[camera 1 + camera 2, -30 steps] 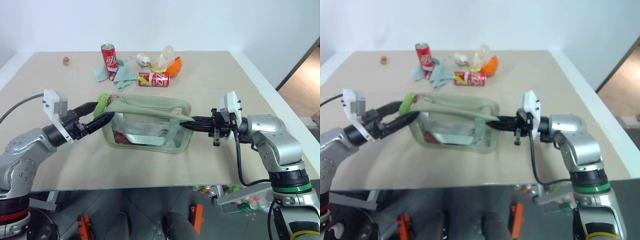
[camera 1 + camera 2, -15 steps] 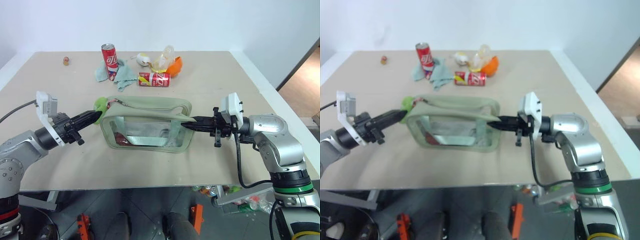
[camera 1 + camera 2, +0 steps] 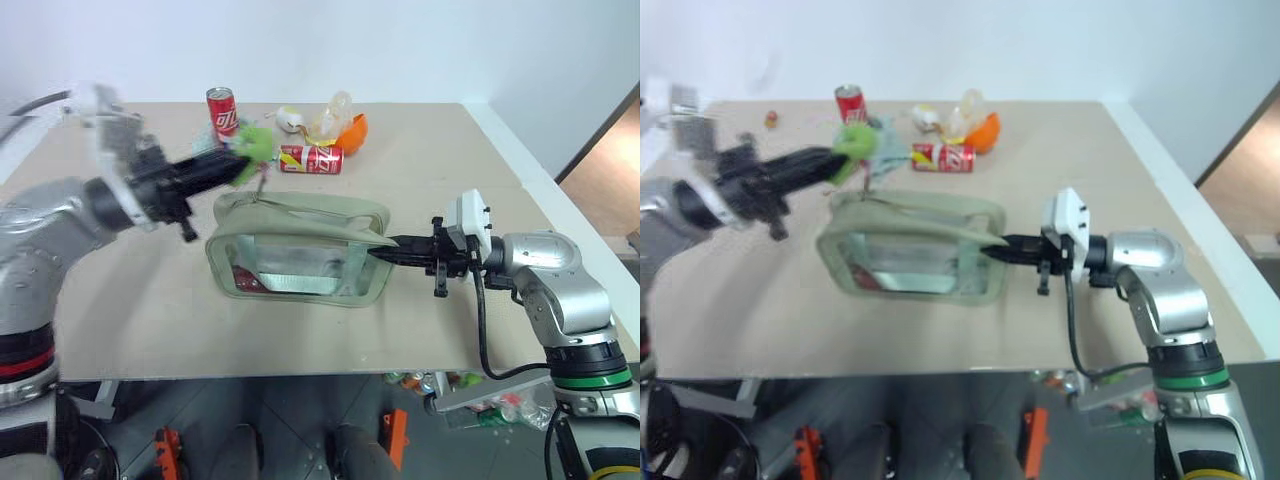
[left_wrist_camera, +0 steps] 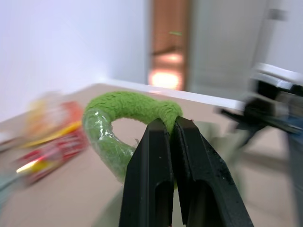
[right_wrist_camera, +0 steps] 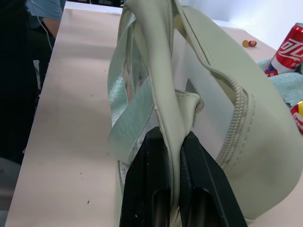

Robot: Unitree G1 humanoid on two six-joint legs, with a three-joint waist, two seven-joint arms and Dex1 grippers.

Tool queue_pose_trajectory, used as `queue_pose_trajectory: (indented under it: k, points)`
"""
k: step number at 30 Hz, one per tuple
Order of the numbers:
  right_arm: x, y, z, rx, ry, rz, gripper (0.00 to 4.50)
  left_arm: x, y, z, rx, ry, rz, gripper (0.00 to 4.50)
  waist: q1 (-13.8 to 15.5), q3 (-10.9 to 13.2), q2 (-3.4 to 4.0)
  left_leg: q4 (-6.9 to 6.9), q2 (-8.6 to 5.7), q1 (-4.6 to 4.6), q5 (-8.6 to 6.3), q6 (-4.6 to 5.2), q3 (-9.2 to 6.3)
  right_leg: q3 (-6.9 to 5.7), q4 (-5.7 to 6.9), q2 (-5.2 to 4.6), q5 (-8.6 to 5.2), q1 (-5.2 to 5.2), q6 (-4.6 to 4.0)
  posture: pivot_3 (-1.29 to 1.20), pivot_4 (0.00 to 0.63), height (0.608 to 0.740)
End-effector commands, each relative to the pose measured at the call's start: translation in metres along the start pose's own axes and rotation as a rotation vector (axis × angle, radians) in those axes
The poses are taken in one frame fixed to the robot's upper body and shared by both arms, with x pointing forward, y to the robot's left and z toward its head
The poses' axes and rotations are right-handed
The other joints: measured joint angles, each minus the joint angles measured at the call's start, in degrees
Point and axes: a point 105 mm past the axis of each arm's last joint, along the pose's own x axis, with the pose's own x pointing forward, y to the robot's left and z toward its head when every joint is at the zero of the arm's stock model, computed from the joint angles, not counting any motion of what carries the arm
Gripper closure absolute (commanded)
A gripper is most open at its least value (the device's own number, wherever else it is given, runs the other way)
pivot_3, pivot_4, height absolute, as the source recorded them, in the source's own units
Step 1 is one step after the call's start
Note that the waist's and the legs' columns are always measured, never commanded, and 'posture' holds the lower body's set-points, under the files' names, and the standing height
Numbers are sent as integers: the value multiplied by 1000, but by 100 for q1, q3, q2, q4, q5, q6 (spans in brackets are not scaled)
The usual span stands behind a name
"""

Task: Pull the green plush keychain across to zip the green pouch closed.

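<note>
Left tool [image 4: 168, 130] pinching green plush keychain [image 3: 252, 143], raised above green pouch [image 3: 300, 250]; right tool [image 5: 169, 142] clamping pouch's end. Upward tug risks lifting pouch, jamming zipper.

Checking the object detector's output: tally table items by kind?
Soda cans: 2, upright, lying
Pouch: 1
Plush keychain: 1
Teal cloth: 1
Orange thing: 1
Small round thing, far corner: 1
White roundish thing: 1
Clear plastic thing: 1
Total: 9
</note>
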Motion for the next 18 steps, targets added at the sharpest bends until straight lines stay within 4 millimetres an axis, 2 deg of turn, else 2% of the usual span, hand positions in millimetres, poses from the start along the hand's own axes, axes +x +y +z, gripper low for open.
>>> queue_pose_trajectory:
  k: [1, 5, 7, 11, 15, 16, 18]
  points:
    - [-4, -6, 5, -47, 5, -15, 4500, 41, -21, -31, 47, 94, -199, 4363, -1, 0, 0, 0, 1, 0, 0, 0, -1, -1, 0, 2, 1, -1, -1, 0, 150, 740]
    - [-3, -7, 5, -59, 5, -22, 4500, 51, -24, -54, 78, 212, -292, 4363, -18, 0, 0, 0, 5, -1, 0, 1, -6, -3, 2, 10, 3, -5, -8, 0, 150, 740]
    - [-3, -6, 4, -61, 6, -21, 4500, 50, -22, -54, 60, 228, -322, 4363, -18, 0, 0, 0, 4, 0, 0, 1, -7, -4, 4, 10, 3, -3, -7, 0, 150, 740]
    - [-4, -5, 3, -62, 8, -22, 4500, 46, -20, -45, 112, 252, -364, 3102, -19, 0, 0, 4, 4, -2, 0, 1, -6, -4, 3, 8, 2, -3, -6, 0, 150, 740]
    - [-4, -6, 2, -64, 12, -23, 4500, 31, -16, -30, 148, 269, -347, 1773, -23, 1, 0, 3, 5, -2, 0, 1, -7, -4, 3, 9, 2, -4, -6, 0, 150, 740]
    - [-4, -6, 2, -65, 13, -22, 4500, 25, -13, -25, 163, 274, -322, 1523, -24, 1, 0, 3, 5, -2, 0, 1, -8, -4, 4, 9, 1, -5, -6, 0, 150, 740]
    - [-4, -6, 1, -64, 13, -22, 4500, 12, -9, -18, 167, 284, -271, 1523, -34, 1, 0, 2, 6, -4, 0, 1, -7, -4, 4, 9, 1, -8, -6, 0, 150, 740]
